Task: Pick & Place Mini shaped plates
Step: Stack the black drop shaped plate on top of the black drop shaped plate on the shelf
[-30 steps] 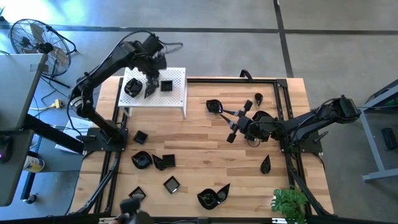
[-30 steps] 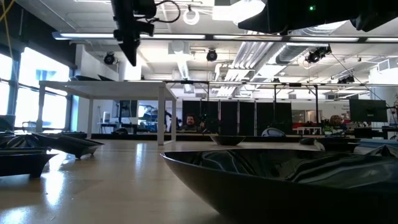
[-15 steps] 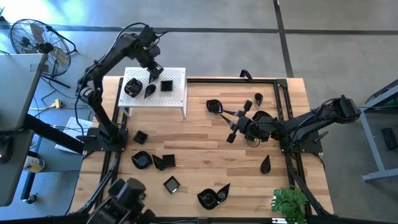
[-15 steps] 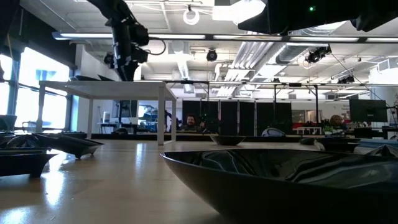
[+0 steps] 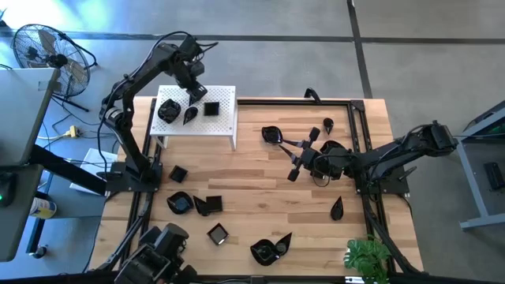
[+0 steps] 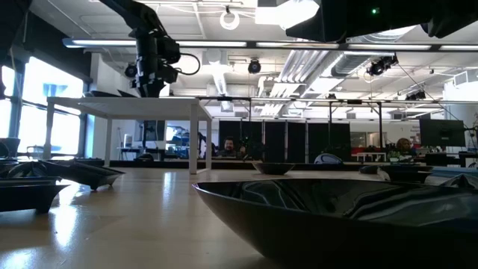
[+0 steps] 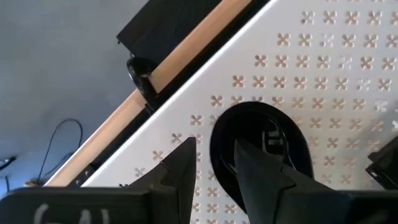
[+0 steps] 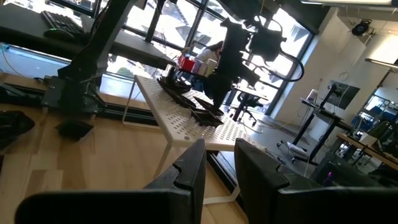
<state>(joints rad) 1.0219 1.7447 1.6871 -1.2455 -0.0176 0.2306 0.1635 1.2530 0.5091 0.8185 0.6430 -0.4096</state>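
Three mini shaped plates lie flat on the white perforated stand: a wavy round one, a teardrop one and a square one. My left gripper hovers open above the stand's far edge, pointing down. In its wrist view the teardrop plate lies just beyond the open fingers, untouched. My right gripper waits open at mid-table, level, beside a plate. Several more black plates are scattered over the wooden table.
Loose plates lie at the near left, near middle and right; one fills the low view's foreground. A black rail frame borders the table. A plant stands at the near right corner and a fan off the far left.
My left gripper has gone toward the stand's far edge and sunk a little, rolling about its own axis. Its fingers, drawn to one point a second ago in the low view, now stand apart. The teardrop plate stays lying on the stand.
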